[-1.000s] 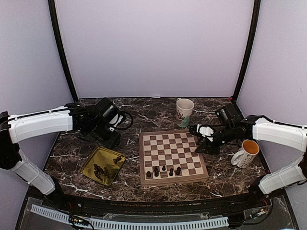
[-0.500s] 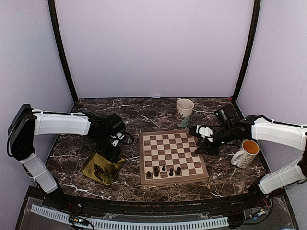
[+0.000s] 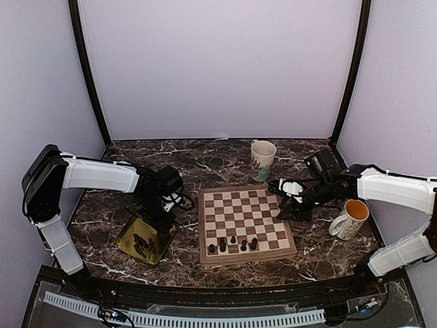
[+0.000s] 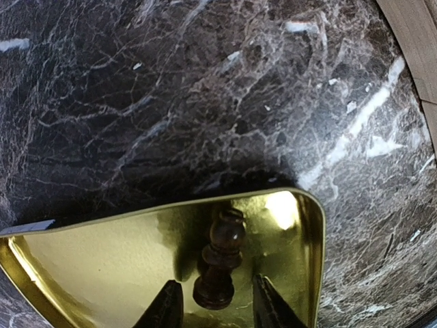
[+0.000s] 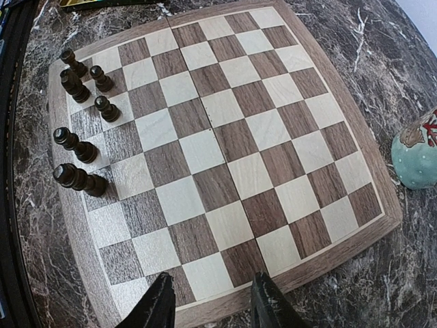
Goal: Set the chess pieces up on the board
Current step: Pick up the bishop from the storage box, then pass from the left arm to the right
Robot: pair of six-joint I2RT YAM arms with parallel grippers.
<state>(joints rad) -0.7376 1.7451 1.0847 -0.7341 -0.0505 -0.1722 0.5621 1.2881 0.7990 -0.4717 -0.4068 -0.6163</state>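
Observation:
The wooden chessboard (image 3: 244,220) lies mid-table, with several dark chess pieces (image 3: 233,243) standing along its near edge; they also show in the right wrist view (image 5: 80,85). More dark pieces (image 3: 142,242) lie in the gold tray (image 3: 128,234) left of the board. My left gripper (image 3: 162,217) is down over the tray's far right corner, open, its fingers on either side of a lying dark piece (image 4: 220,260) without touching it. My right gripper (image 3: 281,193) is open and empty, hovering at the board's right edge (image 5: 328,263).
A white mug with a teal base (image 3: 263,158) stands behind the board; its base shows in the right wrist view (image 5: 418,156). A white mug with an orange inside (image 3: 351,219) stands right of the board. Dark marble table (image 3: 205,164) runs to the walls.
My left arm has swung from behind the tray down to the tray's far right corner, bringing the open gripper around a piece. The right arm has not moved.

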